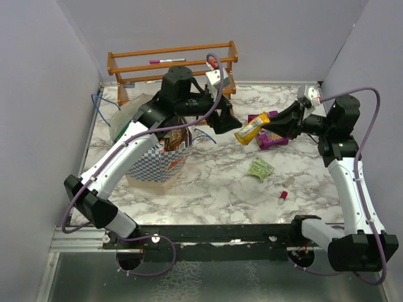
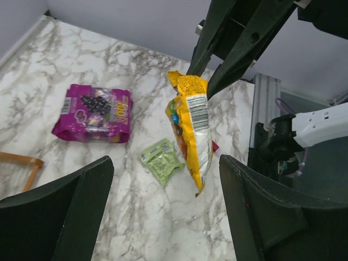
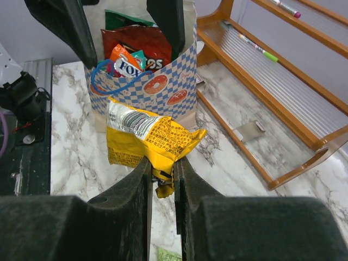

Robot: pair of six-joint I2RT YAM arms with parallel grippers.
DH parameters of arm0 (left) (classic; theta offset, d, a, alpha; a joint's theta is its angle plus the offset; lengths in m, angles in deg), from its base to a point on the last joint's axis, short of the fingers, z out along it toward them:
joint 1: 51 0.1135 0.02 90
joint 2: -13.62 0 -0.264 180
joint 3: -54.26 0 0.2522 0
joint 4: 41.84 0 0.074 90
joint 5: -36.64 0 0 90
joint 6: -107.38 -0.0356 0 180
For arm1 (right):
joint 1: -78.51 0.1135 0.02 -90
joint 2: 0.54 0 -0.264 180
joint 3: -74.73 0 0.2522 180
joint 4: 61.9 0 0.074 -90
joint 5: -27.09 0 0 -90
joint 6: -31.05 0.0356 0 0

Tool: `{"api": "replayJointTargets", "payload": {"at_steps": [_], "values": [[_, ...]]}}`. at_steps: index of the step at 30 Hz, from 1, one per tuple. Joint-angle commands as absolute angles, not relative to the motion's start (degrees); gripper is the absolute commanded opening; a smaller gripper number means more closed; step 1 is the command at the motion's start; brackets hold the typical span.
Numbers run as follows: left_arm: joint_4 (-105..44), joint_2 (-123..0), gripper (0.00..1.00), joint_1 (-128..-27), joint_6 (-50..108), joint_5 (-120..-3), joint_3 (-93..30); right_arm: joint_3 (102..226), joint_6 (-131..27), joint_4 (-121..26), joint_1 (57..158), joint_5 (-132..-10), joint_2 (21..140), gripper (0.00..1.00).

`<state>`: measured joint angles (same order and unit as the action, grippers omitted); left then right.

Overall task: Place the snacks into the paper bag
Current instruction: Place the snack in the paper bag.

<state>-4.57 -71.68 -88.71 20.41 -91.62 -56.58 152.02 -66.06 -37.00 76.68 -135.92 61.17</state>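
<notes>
My right gripper [image 3: 162,168] is shut on the end of a yellow snack packet [image 3: 149,138], which it holds above the table mid-scene [image 1: 250,131]. In the left wrist view the packet [image 2: 190,130] hangs from the right gripper's fingers. My left gripper [image 2: 166,212] faces it, open, its fingers [image 1: 225,123] wide on either side without touching it. The checkered paper bag [image 1: 157,165] stands upright at the left and holds a red Doritos bag [image 3: 136,49] and other packets. A magenta pack [image 2: 93,114] and a small light-green packet [image 2: 161,160] lie on the marble.
A wooden rack [image 1: 170,63] stands along the back wall, with pens on its shelves. A tiny red cap-like object [image 1: 283,196] lies near the front right. The left arm reaches over the bag's top. Blue string handles [image 3: 117,81] stick up from the bag.
</notes>
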Motion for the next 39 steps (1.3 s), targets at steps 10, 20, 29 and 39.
{"api": "replayJointTargets", "payload": {"at_steps": [10, 20, 29, 39], "values": [[-11.9, -77.6, 0.65, -94.5, 29.8, -97.1, -53.2, 144.9, -58.6, -49.3, 76.9, -137.2, 56.2, 0.01], [-12.8, -76.3, 0.20, -94.9, 28.2, -97.4, -52.0, 143.8, -59.9, -48.3, 76.9, -134.8, 55.4, 0.24], [-8.8, -71.7, 0.08, -94.8, 19.7, -89.1, -51.9, 146.2, -70.1, -38.0, 76.9, -129.3, 53.4, 0.71], [-3.8, -66.9, 0.00, -92.9, 13.4, -78.0, -55.6, 140.3, -75.9, -37.0, 76.9, -118.6, 51.3, 0.77]]}}
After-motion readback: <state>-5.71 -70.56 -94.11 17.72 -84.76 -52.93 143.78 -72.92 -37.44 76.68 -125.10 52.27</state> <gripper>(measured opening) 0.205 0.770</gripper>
